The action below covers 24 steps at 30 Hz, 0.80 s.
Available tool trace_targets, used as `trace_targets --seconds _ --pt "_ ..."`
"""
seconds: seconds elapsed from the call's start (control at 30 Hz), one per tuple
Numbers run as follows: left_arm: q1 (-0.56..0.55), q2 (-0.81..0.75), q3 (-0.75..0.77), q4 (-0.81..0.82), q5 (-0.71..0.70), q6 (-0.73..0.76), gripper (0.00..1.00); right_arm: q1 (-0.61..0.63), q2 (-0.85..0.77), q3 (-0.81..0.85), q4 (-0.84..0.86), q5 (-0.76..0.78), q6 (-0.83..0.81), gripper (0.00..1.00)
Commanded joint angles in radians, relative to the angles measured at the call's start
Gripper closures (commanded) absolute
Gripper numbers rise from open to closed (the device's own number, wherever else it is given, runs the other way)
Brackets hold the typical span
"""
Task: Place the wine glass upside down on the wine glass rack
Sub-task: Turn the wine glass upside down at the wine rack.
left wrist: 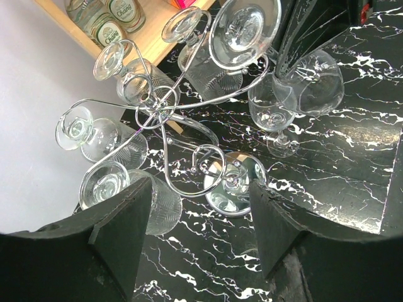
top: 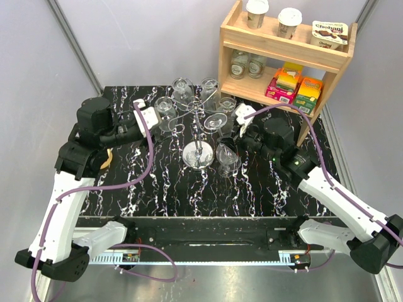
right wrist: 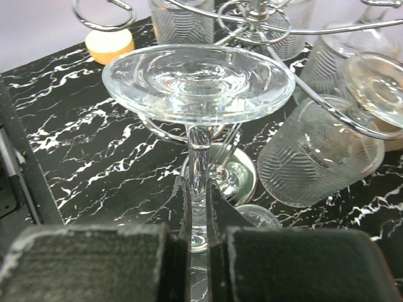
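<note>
Chang bottles (left wrist: 101,25), Chobani cup (top: 330,34), wine glass rack (left wrist: 223,198)

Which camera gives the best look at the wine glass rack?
Left wrist: the rack shows whole, curled arms to disc base. The top view shows it small, crowded by glasses. The right wrist view shows only arm pieces and the base behind the held glass.

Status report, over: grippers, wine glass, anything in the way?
Left gripper open, empty, facing the wine glass rack. Right gripper shut on wine glass stem, foot up, not yet hung. Hung glasses crowd the arms.
</note>
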Motion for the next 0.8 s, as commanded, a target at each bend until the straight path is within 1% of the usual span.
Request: trace_targets --seconds 0.0,0.03,0.33,0.6,0.77 --pt "0.008 -0.011 -0.011 0.047 0.034 -0.011 0.33 -0.009 -0.035 0.008 0.138 0.085 0.020 1.00" --pt "0.008 -0.011 -0.014 0.047 0.035 -0.012 0.33 -0.014 -0.034 0.006 0.171 0.083 0.031 1.00" --pt "0.016 -0.012 -0.028 0.047 0.051 -0.010 0.32 -0.032 0.003 -0.015 0.251 0.094 0.083 1.00" --pt "0.027 -0.012 -0.024 0.047 0.066 -0.016 0.32 -0.048 0.060 -0.035 0.334 -0.004 0.213 1.00" --pt "0.028 -0.004 -0.030 0.051 0.074 -0.018 0.32 -0.049 0.071 -0.061 0.388 -0.047 0.243 1.00"
